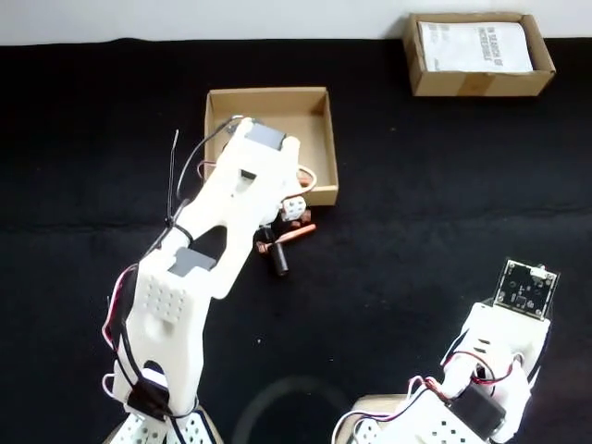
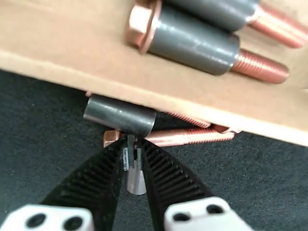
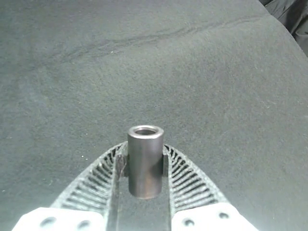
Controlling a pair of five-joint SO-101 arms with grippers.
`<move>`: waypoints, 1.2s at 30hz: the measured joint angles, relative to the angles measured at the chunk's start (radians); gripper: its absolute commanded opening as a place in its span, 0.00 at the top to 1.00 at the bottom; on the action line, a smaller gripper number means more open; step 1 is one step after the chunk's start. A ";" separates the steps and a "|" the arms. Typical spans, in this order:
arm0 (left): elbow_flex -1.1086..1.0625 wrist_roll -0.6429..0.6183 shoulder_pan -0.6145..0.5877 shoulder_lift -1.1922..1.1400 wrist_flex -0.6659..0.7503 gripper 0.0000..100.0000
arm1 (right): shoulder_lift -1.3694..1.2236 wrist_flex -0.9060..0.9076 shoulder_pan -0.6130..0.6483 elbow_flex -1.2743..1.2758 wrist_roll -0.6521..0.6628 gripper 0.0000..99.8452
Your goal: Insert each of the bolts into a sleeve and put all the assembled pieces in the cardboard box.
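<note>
The cardboard box (image 1: 268,94) sits at the table's middle back; its front wall (image 2: 72,67) crosses the left wrist view. Inside lie two assembled pieces, a copper bolt in a grey sleeve (image 2: 192,43) and another (image 2: 216,12) behind it. Just outside that wall lie a loose dark sleeve (image 2: 120,115), a copper bolt (image 2: 187,137) and a second bolt (image 2: 192,120) behind it. My left gripper (image 2: 131,144) hangs shut over the near bolt's head end, with a thin grey piece showing in the slit. My right gripper (image 3: 144,154) is shut on an upright sleeve (image 3: 144,163) above black cloth.
A second cardboard box (image 1: 476,83) holding a white sheet stands at the back right. In the high view a copper bolt (image 1: 291,237) and a dark sleeve (image 1: 279,261) lie in front of the box. The right arm (image 1: 499,351) is folded at the front right.
</note>
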State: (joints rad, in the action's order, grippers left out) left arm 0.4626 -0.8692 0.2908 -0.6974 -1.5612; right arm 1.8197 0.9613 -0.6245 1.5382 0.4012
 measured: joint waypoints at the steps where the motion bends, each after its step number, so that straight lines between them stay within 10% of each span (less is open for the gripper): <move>1: 0.014 0.000 0.000 0.000 -0.014 0.95 | 0.000 0.000 0.002 0.000 0.000 0.99; 24: -0.235 0.000 0.031 0.097 -0.008 0.96 | 0.000 0.000 0.006 0.000 0.000 0.99; 36: 0.002 0.002 -0.051 -0.124 0.066 0.96 | 0.000 0.000 0.006 0.000 0.000 0.99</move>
State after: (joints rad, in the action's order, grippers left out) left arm 0.4641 -0.8677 0.2401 -0.8216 -1.4952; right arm 1.8197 0.9613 -0.6183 1.5382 0.4012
